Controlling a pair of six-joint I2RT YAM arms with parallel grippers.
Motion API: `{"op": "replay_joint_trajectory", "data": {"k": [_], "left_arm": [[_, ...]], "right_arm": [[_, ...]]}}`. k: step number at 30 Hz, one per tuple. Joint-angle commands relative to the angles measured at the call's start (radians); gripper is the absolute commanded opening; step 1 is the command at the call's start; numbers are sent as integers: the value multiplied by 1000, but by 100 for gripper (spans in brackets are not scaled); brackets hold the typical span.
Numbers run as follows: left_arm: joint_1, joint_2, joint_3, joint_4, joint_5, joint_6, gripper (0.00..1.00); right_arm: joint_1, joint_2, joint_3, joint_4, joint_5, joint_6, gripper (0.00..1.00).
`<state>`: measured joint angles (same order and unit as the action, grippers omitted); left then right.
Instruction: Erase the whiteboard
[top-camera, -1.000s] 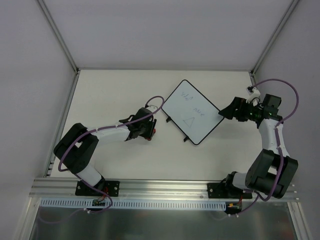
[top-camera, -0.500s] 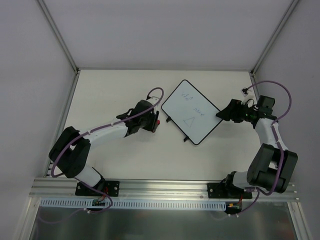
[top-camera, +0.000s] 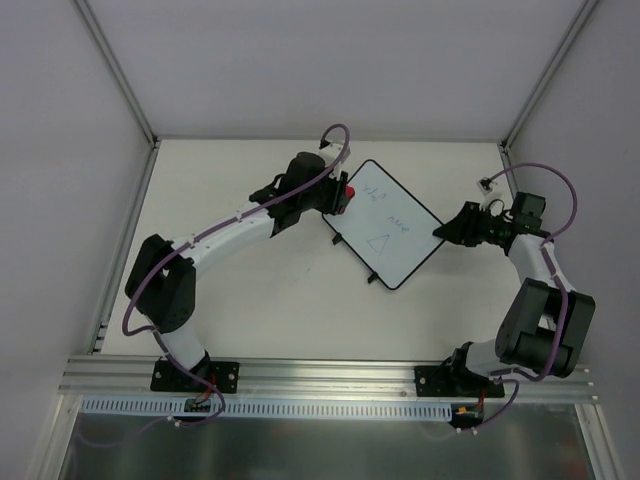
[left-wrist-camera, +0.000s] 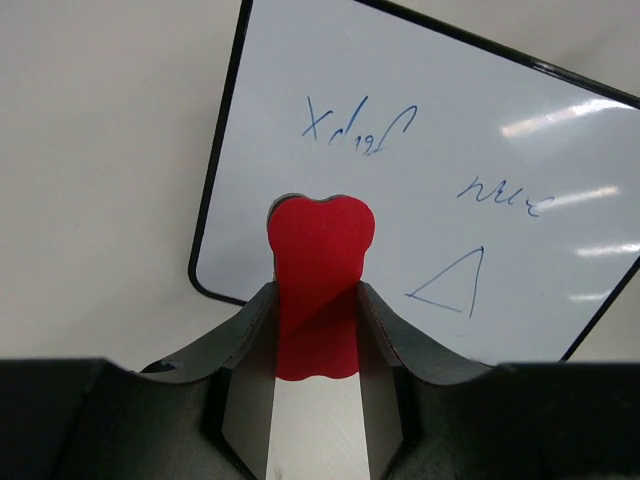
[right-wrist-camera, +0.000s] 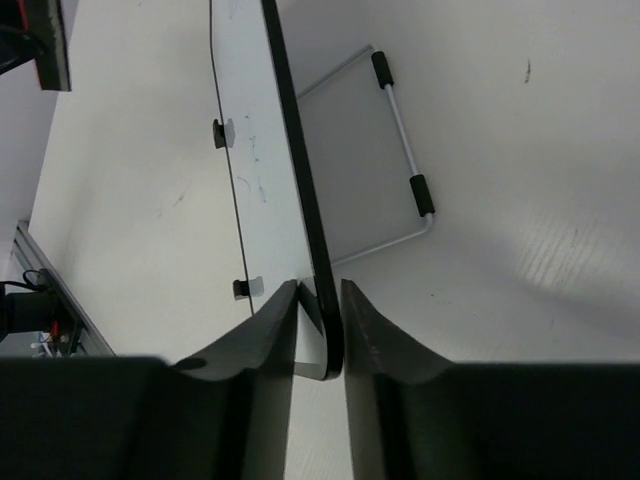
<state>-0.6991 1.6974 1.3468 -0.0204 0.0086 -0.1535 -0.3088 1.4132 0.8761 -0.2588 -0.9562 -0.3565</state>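
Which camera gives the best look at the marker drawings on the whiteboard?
The left wrist view: the blue marker drawings on the whiteboard show large and sharp. The top external view shows them tiny; the right wrist view sees the board edge-on.

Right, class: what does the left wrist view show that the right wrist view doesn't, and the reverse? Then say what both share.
Only the left wrist view: the whiteboard face-on, with its blue scribbles and triangle readable, and the left fingers closed on the red eraser. Only the right wrist view: the board edge-on, the right fingers pinching its black rim at a corner, and the wire stand behind it. Both: the whiteboard and the pale table.
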Motion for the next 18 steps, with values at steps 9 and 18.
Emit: {"op": "replay_joint_trajectory", "data": {"k": [9, 18], "left_arm": [[6, 212, 251, 46, 105, 97, 2], [33, 332, 319, 141, 142, 140, 2]], "right_arm": [[7, 1, -5, 27, -18, -55, 0], [7, -17, -22, 24, 10, -76, 1]]}}
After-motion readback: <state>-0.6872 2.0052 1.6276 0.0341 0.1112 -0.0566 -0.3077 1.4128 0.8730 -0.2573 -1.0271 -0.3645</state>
